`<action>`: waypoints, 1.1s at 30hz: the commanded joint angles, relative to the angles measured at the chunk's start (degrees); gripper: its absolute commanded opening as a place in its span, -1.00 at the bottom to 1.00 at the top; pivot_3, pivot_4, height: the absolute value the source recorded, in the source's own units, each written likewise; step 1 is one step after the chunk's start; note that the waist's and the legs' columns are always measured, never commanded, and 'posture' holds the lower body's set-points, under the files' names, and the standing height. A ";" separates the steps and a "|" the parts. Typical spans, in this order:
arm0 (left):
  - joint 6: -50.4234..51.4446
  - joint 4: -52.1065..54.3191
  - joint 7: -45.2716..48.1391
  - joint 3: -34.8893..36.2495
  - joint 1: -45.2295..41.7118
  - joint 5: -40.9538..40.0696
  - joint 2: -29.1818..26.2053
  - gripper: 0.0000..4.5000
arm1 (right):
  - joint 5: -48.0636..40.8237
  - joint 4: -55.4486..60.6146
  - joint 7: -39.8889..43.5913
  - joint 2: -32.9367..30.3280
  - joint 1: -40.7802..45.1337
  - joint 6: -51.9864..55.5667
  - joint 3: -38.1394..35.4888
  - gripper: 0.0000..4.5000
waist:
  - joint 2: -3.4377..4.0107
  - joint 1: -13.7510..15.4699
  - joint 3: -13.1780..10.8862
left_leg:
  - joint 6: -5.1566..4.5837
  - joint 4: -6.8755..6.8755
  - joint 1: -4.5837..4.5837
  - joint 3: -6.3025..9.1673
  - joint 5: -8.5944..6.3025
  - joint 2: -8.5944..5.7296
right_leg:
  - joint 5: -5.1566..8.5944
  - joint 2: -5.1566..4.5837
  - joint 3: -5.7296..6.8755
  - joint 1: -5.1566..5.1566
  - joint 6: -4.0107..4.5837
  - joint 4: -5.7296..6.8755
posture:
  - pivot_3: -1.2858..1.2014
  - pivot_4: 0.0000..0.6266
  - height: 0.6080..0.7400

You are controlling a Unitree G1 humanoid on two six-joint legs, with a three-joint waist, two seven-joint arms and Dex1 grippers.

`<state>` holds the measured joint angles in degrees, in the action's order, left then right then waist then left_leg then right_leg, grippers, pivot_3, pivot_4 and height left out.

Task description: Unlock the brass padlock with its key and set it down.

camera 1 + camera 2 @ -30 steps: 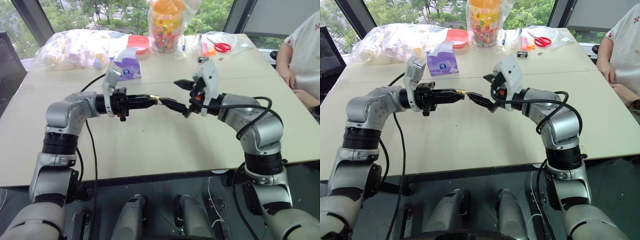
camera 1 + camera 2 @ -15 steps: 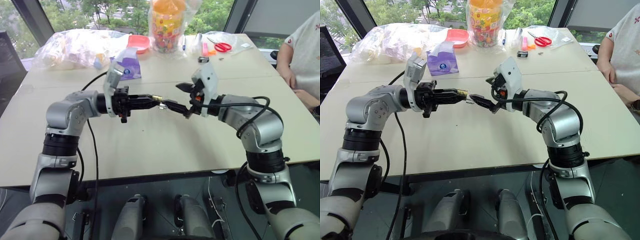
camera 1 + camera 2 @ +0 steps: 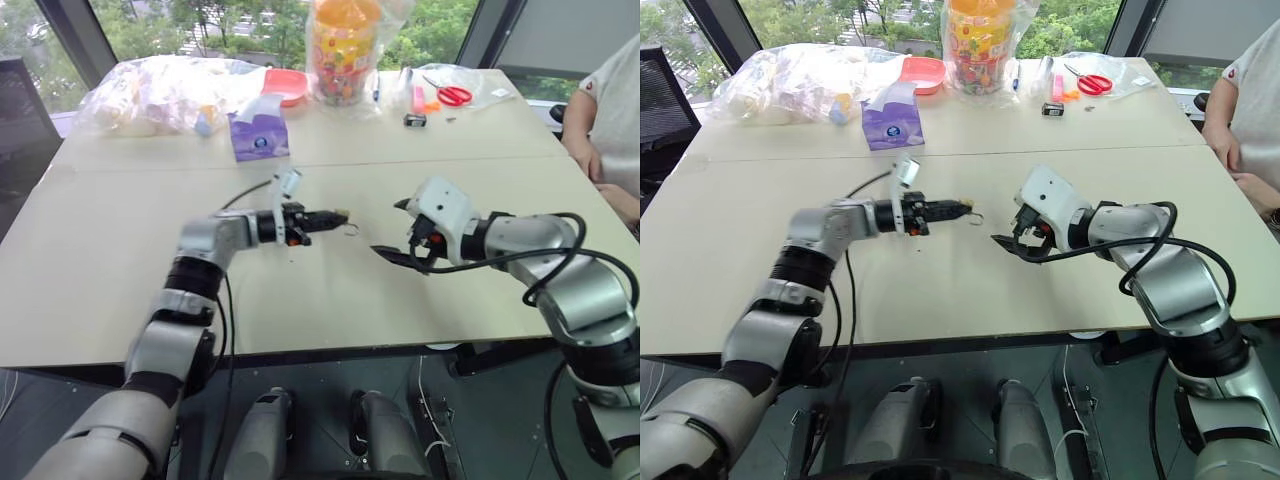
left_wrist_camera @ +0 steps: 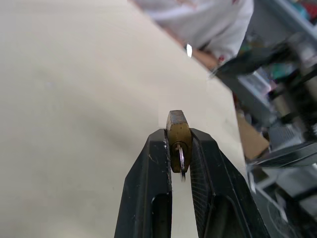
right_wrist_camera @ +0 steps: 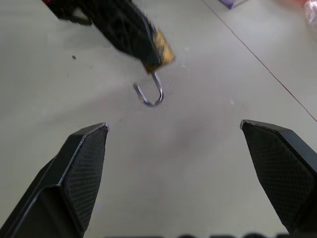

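Note:
My left gripper [image 3: 335, 217] is shut on the brass padlock [image 3: 341, 215], pinching its small yellow-gold body [image 4: 178, 126] between the fingertips just above the table. Its thin silvery shackle [image 5: 153, 94] hangs from the body as an open hook. My right gripper [image 3: 390, 228] stands open to the right of the padlock, a short gap away, with its wide-spread fingers [image 5: 81, 158] holding nothing. The key is out of view.
At the table's far side are a purple tissue pack [image 3: 258, 137], clear plastic bags [image 3: 150, 90], a red bowl [image 3: 283, 85], an orange jar [image 3: 340, 45], red scissors [image 3: 450, 95] and a small black-and-white object [image 3: 414, 120]. A person [image 3: 612, 110] sits at the right.
Both arms have sunk toward the table. My left gripper carried the padlock down and to the right, while the right gripper drew back to the right, widening the gap between them.

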<state>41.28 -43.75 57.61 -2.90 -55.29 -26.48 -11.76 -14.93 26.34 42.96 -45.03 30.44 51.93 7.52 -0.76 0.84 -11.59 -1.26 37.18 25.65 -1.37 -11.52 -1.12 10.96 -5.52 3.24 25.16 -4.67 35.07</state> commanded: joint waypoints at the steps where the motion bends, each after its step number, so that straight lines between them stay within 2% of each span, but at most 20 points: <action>1: 0.45 -10.61 -4.07 4.95 -6.03 -0.51 2.87 -0.99 | -1.40 3.81 -1.75 0.03 -0.44 4.13 -2.37 0.98 | -0.02 0.00 -0.01 | 0.00 0.02 0.03 0.00 0.00 0.00 | 0.00 -0.01 0.00 0.01 0.00 0.00 | 0.03 -0.52 1.00; 5: -1.38 -20.85 -8.06 9.43 -9.92 -0.38 4.76 -0.99 | -2.23 6.20 -4.46 1.22 -1.66 7.94 -3.23 0.98 | -0.02 -0.09 -0.01 | -0.02 0.03 0.06 -0.01 -0.02 -0.01 | -0.08 -0.04 0.00 0.03 -0.15 -0.02 | 0.03 -0.52 1.00; 7: -1.47 -22.93 -7.90 10.73 -10.98 -0.01 4.79 -0.51 | -2.59 7.16 -5.35 1.66 -2.12 9.06 -3.50 1.00 | -0.02 -0.08 -0.01 | -0.03 0.00 0.06 0.01 -0.02 0.00 | -0.10 -0.04 0.01 0.05 -0.21 -0.02 | 0.03 -0.52 1.00; 10: -1.20 -23.86 -6.64 10.84 -11.49 1.41 4.57 0.04 | -2.84 7.77 -6.41 1.88 -2.73 9.80 -3.65 1.00 | -0.02 -0.04 -0.01 | -0.03 -0.03 0.07 0.00 -0.03 0.00 | -0.10 -0.03 0.02 0.06 -0.23 -0.02 | 0.03 -0.52 1.00; 15: -2.33 -22.78 -8.12 7.45 -10.57 7.57 2.42 0.89 | -3.07 7.76 -7.26 1.91 -3.01 9.91 -3.66 1.00 | -0.03 -0.04 0.00 | -0.02 0.02 0.04 0.00 -0.03 -0.01 | -0.10 -0.05 0.02 0.01 -0.19 -0.02 | 0.03 -0.52 1.00; 16: -3.19 -20.83 -7.41 5.75 -9.78 9.44 0.42 0.99 | -3.12 7.84 -7.24 1.63 -3.23 9.87 -3.77 1.00 | -0.04 -0.05 0.00 | -0.01 0.03 -0.02 0.00 -0.04 -0.01 | -0.05 -0.05 0.02 -0.06 -0.09 -0.03 | 0.03 -0.52 1.00; 18: -4.84 -15.91 -5.00 2.62 -7.64 12.22 -2.94 0.99 | -3.39 8.22 -7.22 1.09 -3.86 9.88 -4.20 1.00 | -0.05 -0.66 0.01 | 0.01 0.01 -0.20 -0.02 -0.05 0.04 | -0.03 -0.06 0.02 -0.19 -0.02 -0.07 | 0.03 -0.52 1.00; 20: -5.31 -5.96 -1.57 0.52 -3.22 13.02 -7.47 0.99 | -3.64 8.30 -7.31 0.93 -4.66 9.65 -4.77 1.00 | -0.03 -1.72 0.02 | 0.03 -0.08 -0.28 -0.10 -0.06 0.17 | -0.08 -0.10 0.01 -0.18 0.06 -0.10 | 0.03 -0.52 1.00; 25: -1.64 20.11 -3.92 4.18 9.72 9.27 -13.65 0.99 | -3.77 6.81 -8.95 4.12 -6.73 5.37 -6.43 1.00 | -0.02 -1.42 0.02 | 0.04 -0.28 -0.16 -0.18 -0.06 0.44 | -0.13 -0.04 -0.01 0.16 0.17 -0.05 | 0.03 -0.52 1.00; 30: 3.13 45.24 -10.27 8.74 23.49 4.26 -13.48 0.99 | 0.07 3.06 -12.87 7.12 -10.77 -1.71 -5.93 1.00 | -0.03 -0.06 0.02 | 0.12 -0.13 0.04 -0.20 -0.10 0.42 | -0.13 -0.14 -0.05 0.17 0.20 -0.19 | 0.03 -0.52 1.00; 33: 5.77 53.12 -16.99 12.21 27.05 1.96 -11.03 0.99 | 0.12 2.26 -14.31 8.92 -11.94 -3.34 -6.61 1.00 | -0.01 0.06 0.04 | 0.25 -0.15 0.07 -0.19 -0.19 0.44 | -0.28 -0.14 -0.01 -0.01 0.40 -0.68 | 0.03 -0.52 1.00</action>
